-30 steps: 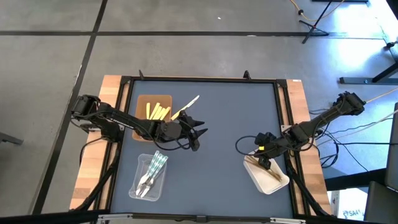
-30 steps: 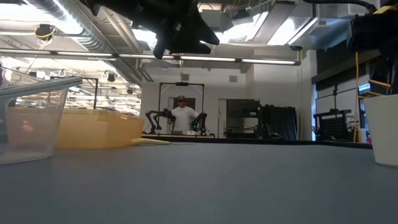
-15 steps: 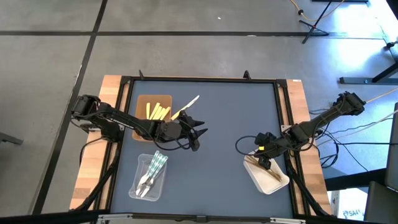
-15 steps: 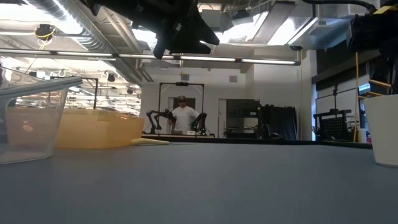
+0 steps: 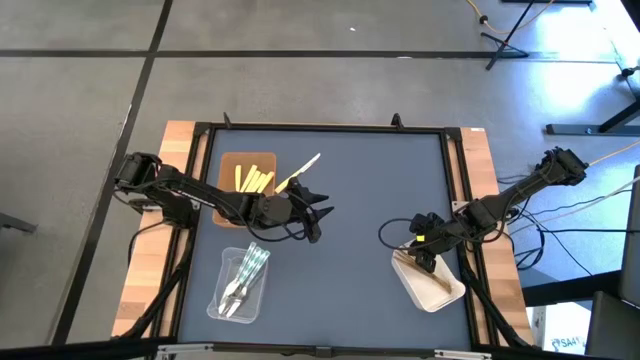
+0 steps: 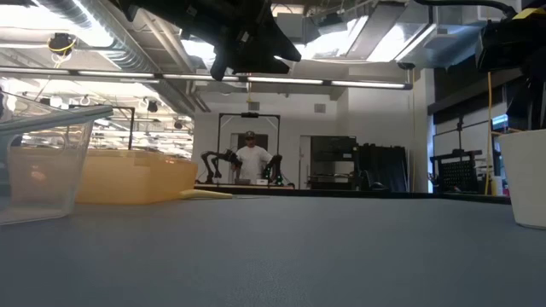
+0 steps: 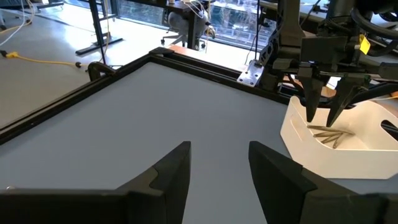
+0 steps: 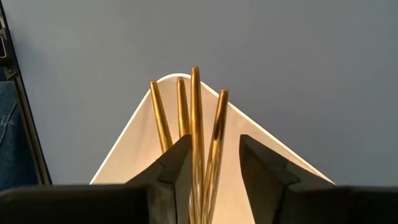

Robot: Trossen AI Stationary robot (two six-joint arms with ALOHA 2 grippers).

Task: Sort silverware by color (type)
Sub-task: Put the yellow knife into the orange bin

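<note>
The right gripper (image 5: pixel 424 258) hangs over the near corner of the white tray (image 5: pixel 443 293), its jaws parted and released, with nothing between them; directly below them four gold utensils (image 8: pixel 194 124) lie side by side in the tray, fanning toward its rounded corner. Well to its side, over the mat's (image 5: pixel 370 180) middle, the left gripper (image 5: pixel 318 212) hovers with jaws spread, empty. Behind it the brown tray (image 5: pixel 232 165) holds yellow utensils (image 5: pixel 255 179), and one pale utensil (image 5: pixel 300 170) lies on the mat just beside that tray. Below the left arm, the clear tray (image 5: pixel 222 293) holds clear-greenish utensils (image 5: pixel 243 275).
</note>
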